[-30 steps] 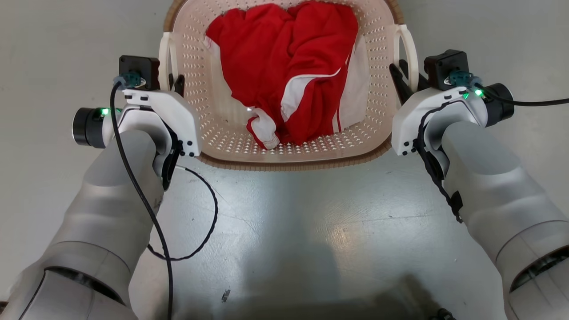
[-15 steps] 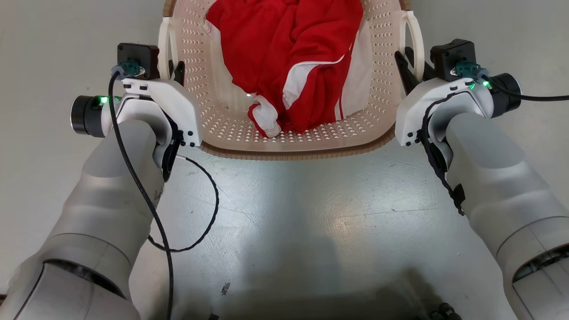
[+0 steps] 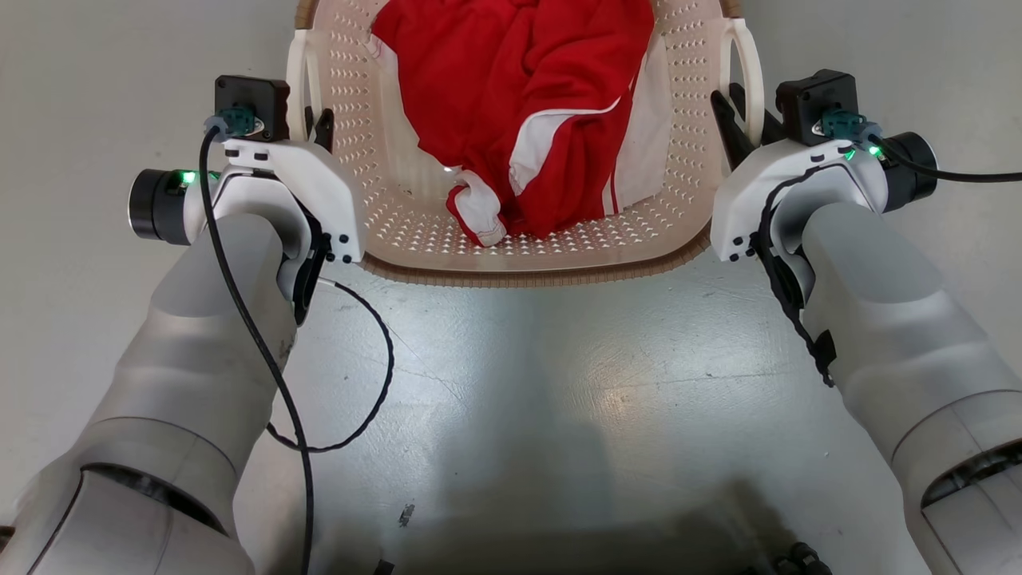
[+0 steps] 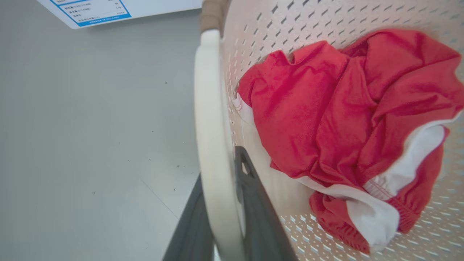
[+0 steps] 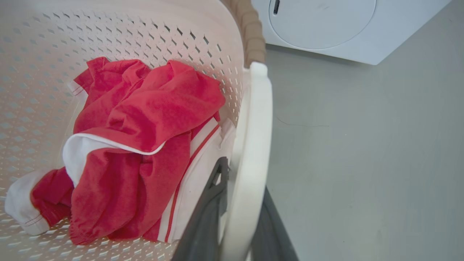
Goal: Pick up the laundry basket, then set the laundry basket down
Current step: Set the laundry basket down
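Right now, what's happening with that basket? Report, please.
Left gripper shut on left handle, right gripper on right handle. Basket holds red clothes. Washer beyond, apart.

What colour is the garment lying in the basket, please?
The garment is red with white trim, clearest in the right wrist view.
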Motion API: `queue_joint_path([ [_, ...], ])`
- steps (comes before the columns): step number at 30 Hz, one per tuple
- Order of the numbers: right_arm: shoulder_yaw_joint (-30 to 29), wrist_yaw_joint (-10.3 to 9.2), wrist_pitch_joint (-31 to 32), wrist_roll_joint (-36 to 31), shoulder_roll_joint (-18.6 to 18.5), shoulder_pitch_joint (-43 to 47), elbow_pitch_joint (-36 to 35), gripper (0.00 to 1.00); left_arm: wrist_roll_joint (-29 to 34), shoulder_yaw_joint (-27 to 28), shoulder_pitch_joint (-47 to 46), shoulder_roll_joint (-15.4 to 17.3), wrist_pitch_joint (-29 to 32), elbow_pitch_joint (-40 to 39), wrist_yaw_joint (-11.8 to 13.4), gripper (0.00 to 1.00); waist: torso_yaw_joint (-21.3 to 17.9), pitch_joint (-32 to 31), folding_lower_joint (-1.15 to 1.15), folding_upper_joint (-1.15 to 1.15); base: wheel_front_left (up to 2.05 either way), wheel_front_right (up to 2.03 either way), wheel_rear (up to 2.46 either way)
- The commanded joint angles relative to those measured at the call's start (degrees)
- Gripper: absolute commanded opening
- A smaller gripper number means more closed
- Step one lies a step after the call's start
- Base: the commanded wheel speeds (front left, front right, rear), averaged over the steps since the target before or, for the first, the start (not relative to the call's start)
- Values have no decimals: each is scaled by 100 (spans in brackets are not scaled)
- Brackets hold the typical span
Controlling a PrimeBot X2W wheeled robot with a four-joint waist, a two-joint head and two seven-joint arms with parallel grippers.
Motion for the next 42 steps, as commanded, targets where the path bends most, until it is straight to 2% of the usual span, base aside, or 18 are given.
queue_joint_path([
  [1,96,87,28,-122,101,388,-58,0,-5,37,-151,201,-80,-55,18,0,-1,2,0,0,0,0,0],
  [7,42,87,49,-140,101,387,-63,0,-42,26,-152,198,-51,-44,33,0,-4,31,0,0,0,0,0],
  [8,2,87,42,-147,101,375,-59,28,-62,43,-155,198,-48,-42,65,0,-8,38,0,0,0,0,0],
  [9,-31,87,32,-166,101,365,-56,68,-66,43,-156,199,-49,-41,94,59,-9,44,0,0,0,0,0],
  [10,-57,87,22,-189,101,359,-54,100,-59,32,-155,201,-48,-39,118,100,-9,47,0,0,0,0,0],
  [27,-468,87,-105,-477,101,543,-77,100,-237,66,82,152,-11,-26,214,100,21,-307,0,0,0,0,0],
  [35,-683,87,-135,-577,102,704,-279,100,-427,191,337,125,-95,-24,168,100,23,-725,0,0,0,0,0],
  [42,-1072,87,-139,-886,102,985,-722,100,-547,335,650,132,-233,-53,122,100,10,-1269,0,0,0,0,0],
])
